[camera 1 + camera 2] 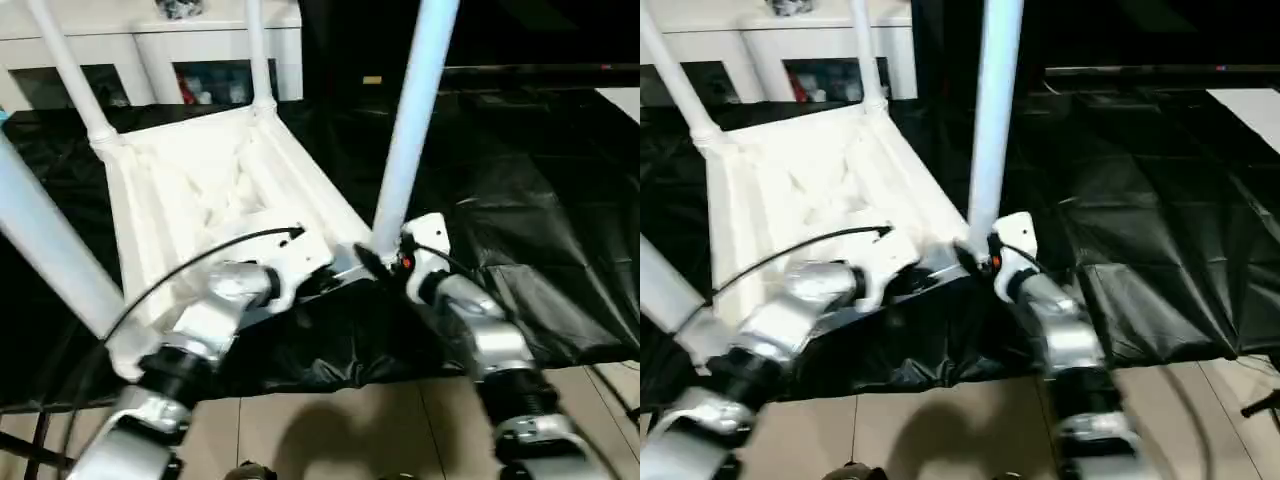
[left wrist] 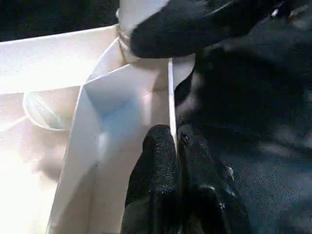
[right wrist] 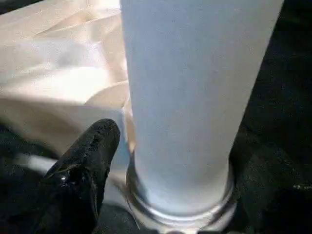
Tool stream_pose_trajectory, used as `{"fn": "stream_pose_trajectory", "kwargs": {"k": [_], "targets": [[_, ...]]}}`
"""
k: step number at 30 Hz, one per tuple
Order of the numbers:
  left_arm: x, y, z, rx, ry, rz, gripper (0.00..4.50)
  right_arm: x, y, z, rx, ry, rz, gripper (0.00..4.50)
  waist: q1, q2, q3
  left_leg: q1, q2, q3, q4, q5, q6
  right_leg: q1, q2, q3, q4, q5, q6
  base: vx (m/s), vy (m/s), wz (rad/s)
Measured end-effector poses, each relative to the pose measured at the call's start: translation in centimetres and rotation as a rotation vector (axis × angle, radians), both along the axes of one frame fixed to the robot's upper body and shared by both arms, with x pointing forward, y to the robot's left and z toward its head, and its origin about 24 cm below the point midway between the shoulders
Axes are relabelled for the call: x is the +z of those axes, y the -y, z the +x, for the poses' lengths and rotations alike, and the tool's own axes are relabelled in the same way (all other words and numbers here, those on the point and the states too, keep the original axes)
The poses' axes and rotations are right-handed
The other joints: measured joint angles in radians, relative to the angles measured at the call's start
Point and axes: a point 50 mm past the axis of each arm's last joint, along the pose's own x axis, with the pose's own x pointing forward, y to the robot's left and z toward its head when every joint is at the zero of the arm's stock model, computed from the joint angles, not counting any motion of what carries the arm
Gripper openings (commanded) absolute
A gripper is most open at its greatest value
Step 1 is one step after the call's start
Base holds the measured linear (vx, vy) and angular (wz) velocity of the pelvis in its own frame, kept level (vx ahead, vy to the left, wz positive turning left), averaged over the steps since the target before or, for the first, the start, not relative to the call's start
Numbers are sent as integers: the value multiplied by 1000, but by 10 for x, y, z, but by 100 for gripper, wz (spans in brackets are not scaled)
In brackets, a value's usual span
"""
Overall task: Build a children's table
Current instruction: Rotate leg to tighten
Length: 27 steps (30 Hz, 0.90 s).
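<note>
I'm seeing both my forearms in brushed silver, ringed with black ribbed joints near the elbows. White housings cap the wrists. A thin black cable [image 1: 190,262] arcs along my left arm. The right wrist housing [image 1: 428,243] shows a small red light. Both tools' fingers [image 2: 161,165] are matte black, rounded.

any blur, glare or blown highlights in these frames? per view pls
Left eye view: the tabletop underside is overexposed, its ribs washed out, and the nearest leg is smeared. Right eye view: soft glare on the black sheet; the right forearm is blurred. Left wrist view: the white panel at lower left is blown out. Right wrist view: the leg is soft and featureless.
</note>
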Motion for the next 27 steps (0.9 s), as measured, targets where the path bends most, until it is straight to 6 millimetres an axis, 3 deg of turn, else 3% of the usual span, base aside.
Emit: {"fn": "stream_pose_trajectory", "kwargs": {"k": [6,9,15,27], "targets": [[1,-20,-5,-123,-51,4,0,13,7,-4,357,0,-84,364,10,1,1,-1,0,0,2,0,0,0,0,0,1,0,0,0,0,0],[1,-26,-7,-174,-73,4,0,19,4,-7,492,5,-108,364,24,1,1,-1,1,0,3,0,0,1,0,-1,2,0,-1,0,0,0],[3,-33,-6,-230,-104,27,0,19,5,-9,586,-20,-104,339,33,0,1,-1,1,0,7,0,0,1,-1,0,4,0,-1,0,0,0],[3,-36,-4,-287,-130,33,0,21,10,-9,657,-51,-122,244,52,-1,0,0,1,0,7,0,0,2,-1,0,4,0,-1,0,0,0]]}}
